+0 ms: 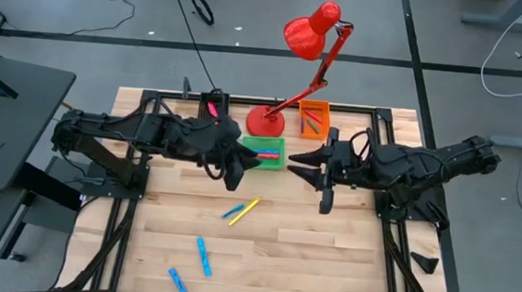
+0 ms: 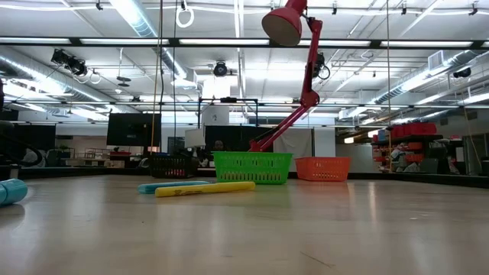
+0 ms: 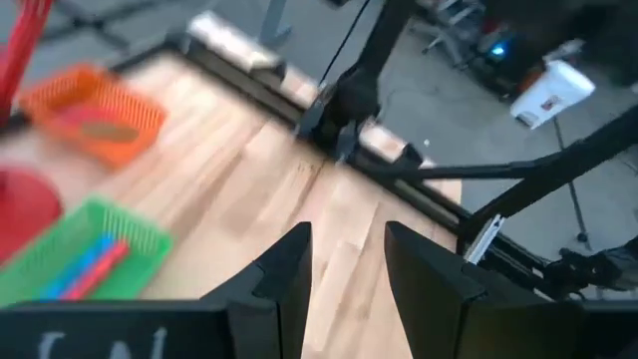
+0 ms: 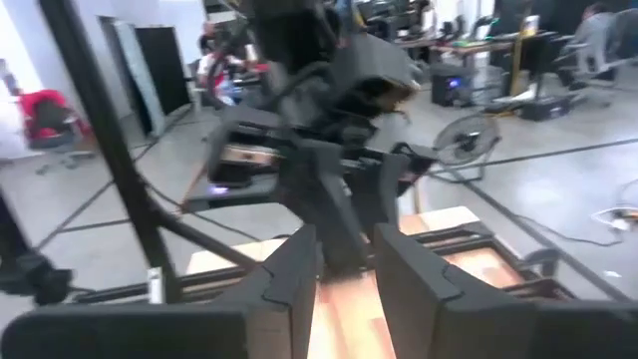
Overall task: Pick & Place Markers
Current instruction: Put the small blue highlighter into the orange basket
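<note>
Several markers lie flat on the wooden table: a yellow one [image 1: 250,205] beside a blue one [image 1: 232,212], and two more blue ones [image 1: 204,254] [image 1: 178,285] nearer the front edge. The yellow marker [image 2: 205,189] and a blue marker [image 2: 172,185] also show in the low view. More markers lie in the green bin [image 1: 262,152], the orange bin [image 1: 314,118] and the black bin [image 1: 211,105]. My left gripper [image 1: 241,166] hovers open and empty beside the green bin's left end. My right gripper [image 1: 302,165] is open and empty just right of that bin.
A red desk lamp stands with its base [image 1: 266,120] behind the green bin, its arm slanting up to the shade [image 1: 307,33]. A dark frame borders the table's far and side edges. Bare wood lies between the grippers and the loose markers.
</note>
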You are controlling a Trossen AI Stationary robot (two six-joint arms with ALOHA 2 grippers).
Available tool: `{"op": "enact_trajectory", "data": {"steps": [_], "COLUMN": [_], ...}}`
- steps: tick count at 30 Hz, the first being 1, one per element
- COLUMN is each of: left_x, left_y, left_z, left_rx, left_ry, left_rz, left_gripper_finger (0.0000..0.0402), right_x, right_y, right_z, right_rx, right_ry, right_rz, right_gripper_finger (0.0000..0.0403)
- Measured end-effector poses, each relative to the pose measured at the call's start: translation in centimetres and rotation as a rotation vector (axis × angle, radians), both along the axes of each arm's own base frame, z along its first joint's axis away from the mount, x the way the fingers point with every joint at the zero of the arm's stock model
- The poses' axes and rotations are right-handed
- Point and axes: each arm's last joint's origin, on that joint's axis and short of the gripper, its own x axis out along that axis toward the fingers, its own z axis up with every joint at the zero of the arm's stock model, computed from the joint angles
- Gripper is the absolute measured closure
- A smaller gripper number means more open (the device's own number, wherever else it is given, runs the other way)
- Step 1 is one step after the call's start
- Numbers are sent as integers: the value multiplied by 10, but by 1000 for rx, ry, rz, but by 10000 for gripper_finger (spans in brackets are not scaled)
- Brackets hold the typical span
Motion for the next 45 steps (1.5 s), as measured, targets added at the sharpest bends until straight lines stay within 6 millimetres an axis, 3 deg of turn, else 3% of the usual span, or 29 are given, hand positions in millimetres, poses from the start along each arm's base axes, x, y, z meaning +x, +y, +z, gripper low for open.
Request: {"op": "enact_trajectory", "data": {"steps": [9, 19, 32, 40, 45], "left_x": [-14, -26, 14, 41, 56], "left_y": [-2, -9, -36, -42, -45], "left_z": [-22, -43, -118, -160, -195], "left_rx": [-241, -354, -223, -129, -50], "left_ry": [257, 520, 853, 940, 1054], "left_rz": [21, 73, 91, 151, 93], "left_gripper_finger": [266, 266, 266, 266, 266], "right_x": [0, 0, -16, -26, -28], "right_y": [1, 4, -2, -6, -7], "right_z": [0, 0, 14, 21, 22], "right_rx": [0, -28, -39, -38, -43], "right_ry": [-1, 2, -63, -99, -100], "right_rz": [53, 129, 133, 130, 130], "right_gripper_finger": [298, 298, 298, 298, 298]}}
